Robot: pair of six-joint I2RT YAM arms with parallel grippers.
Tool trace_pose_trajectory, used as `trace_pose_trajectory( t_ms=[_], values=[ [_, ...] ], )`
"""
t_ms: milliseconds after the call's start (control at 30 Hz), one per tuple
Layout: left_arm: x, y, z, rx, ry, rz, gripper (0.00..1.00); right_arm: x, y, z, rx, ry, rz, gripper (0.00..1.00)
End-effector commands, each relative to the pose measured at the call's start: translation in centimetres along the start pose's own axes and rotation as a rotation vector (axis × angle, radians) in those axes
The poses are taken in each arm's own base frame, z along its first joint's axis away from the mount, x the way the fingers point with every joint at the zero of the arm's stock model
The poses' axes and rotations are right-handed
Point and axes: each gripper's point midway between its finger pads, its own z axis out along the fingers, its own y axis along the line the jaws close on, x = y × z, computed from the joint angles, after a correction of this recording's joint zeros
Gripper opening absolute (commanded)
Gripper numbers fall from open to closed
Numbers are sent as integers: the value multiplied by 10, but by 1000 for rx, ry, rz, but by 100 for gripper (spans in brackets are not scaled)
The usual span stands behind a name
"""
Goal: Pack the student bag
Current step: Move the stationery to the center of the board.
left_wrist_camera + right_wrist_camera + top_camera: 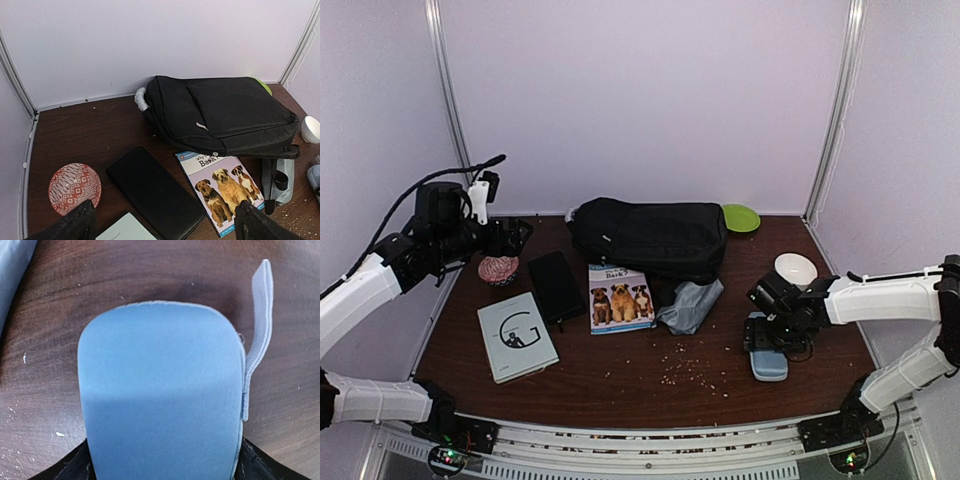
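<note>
Right gripper (pixel 167 469) stood wide open astride the light-blue fabric pencil case (pixel 160 390) (whether gripped was not clear), right of the black fabric backpack (pixel 650 238); a centred squeeze seemed best.

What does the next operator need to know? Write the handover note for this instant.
Left gripper: open, empty, up over the table's far-left corner.
Right gripper: down on the pencil case, jaws wide on either side of it; whether they grip it is not clear.
Student bag: lying flat at the back of the table, no opening visible.
Done: nothing visibly packed.
To do: pencil case, black notebook, dog book and grey book all lie on the table outside the bag.
</note>
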Motion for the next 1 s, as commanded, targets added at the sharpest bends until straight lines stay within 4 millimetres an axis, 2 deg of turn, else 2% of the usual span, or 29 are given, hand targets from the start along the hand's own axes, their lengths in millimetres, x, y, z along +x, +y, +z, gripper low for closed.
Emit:
trace_pose_trajectory(
  t_ms=[0,133,267,467,500,633,733,833,967],
  values=[
    [-13,0,-2,3,-24,-13,98,-17,6,-2,22,-42,-56,92],
    [-13,1,-1,-6,-23,-12,98,-33,13,-2,13,-58,-66,87],
    [-10,2,1,-12,-14,-10,98,-60,23,0,10,-74,-86,83],
    [-9,4,3,-21,-6,-8,98,-95,21,12,53,-46,-137,82],
    [-9,4,2,-23,-6,-7,98,-101,25,9,46,-48,-147,84],
    [-11,4,0,-22,-12,-8,98,-119,44,-26,4,-95,-164,100],
    [-13,2,-2,-14,-20,-12,98,-139,72,-65,-56,-168,-167,99],
    [-15,3,-6,-15,-31,-16,98,-152,108,-97,-140,-222,-154,99],
    [-18,5,-11,-28,-48,-25,98,-166,178,-128,-380,-308,-25,99]
  ],
)
